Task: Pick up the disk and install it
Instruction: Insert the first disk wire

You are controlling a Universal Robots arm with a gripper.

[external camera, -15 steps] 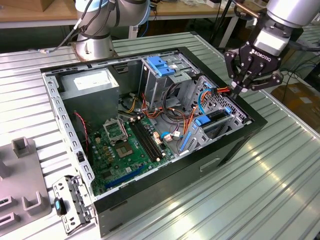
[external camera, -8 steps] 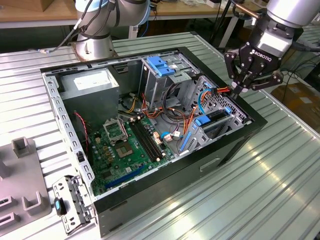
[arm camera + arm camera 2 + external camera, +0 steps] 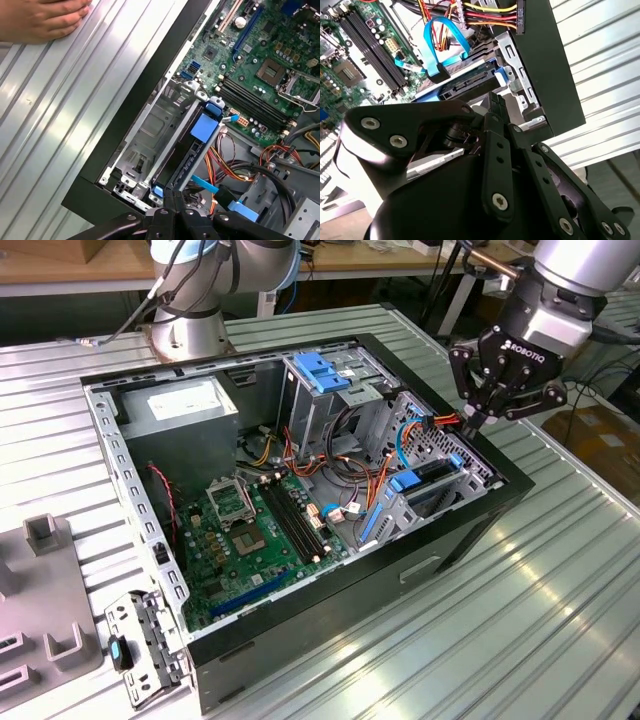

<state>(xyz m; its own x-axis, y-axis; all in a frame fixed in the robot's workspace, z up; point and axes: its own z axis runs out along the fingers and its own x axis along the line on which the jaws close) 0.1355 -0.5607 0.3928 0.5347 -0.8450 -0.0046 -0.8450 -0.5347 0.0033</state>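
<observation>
The disk (image 3: 428, 478) stands on edge in the drive bay at the case's corner on the exterior view's right. Its blue side rail (image 3: 204, 127) faces up, and a blue cable runs close by. In the second wrist view the disk's (image 3: 470, 82) dark edge shows between the metal bay walls. My gripper (image 3: 469, 424) hangs just above and outside that corner of the case. In the first wrist view its black fingertips (image 3: 173, 196) meet over the disk's end with nothing between them. The gripper (image 3: 492, 102) is shut and holds nothing.
The open black computer case (image 3: 470, 530) lies on a ribbed metal table. Inside are a green motherboard (image 3: 250, 530), a grey power-supply box (image 3: 185, 405), a metal cage with a blue top (image 3: 320, 375) and loose cables. A person's hand (image 3: 45, 20) rests on the table beside the case.
</observation>
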